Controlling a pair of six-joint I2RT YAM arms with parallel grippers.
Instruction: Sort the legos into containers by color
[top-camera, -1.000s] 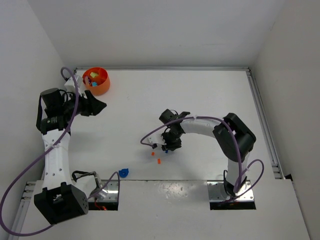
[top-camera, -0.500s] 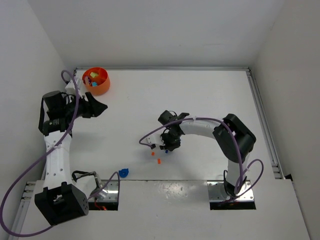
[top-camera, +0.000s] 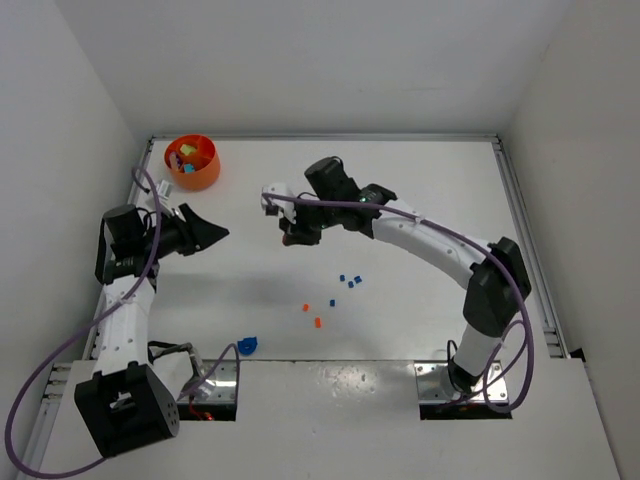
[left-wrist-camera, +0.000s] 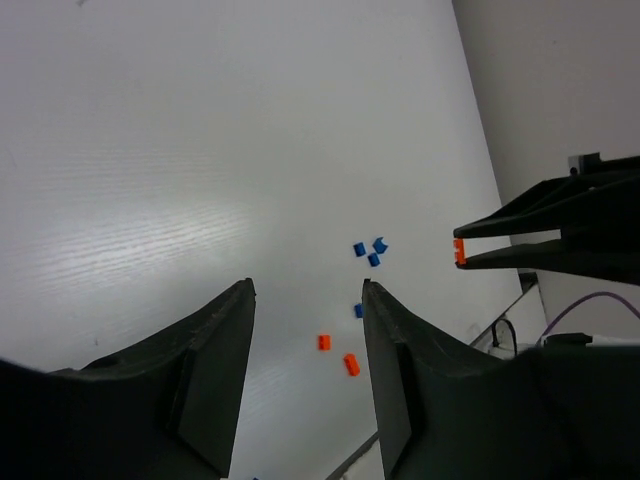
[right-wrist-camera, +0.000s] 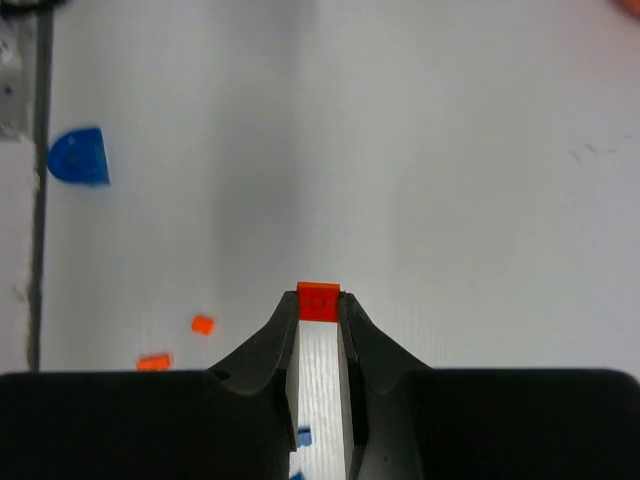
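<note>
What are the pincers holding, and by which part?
The right pincer pinches a tiny orange lego by its two sides, at its tips. The left pincer holds nothing.

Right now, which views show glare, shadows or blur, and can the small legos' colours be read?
Top external: soft even light, faint arm shadows on the table, blue legos tiny but readable. Left wrist: pale sheen across the table, left claw dark and soft. Right wrist: the orange lego in the right claw is sharp.
</note>
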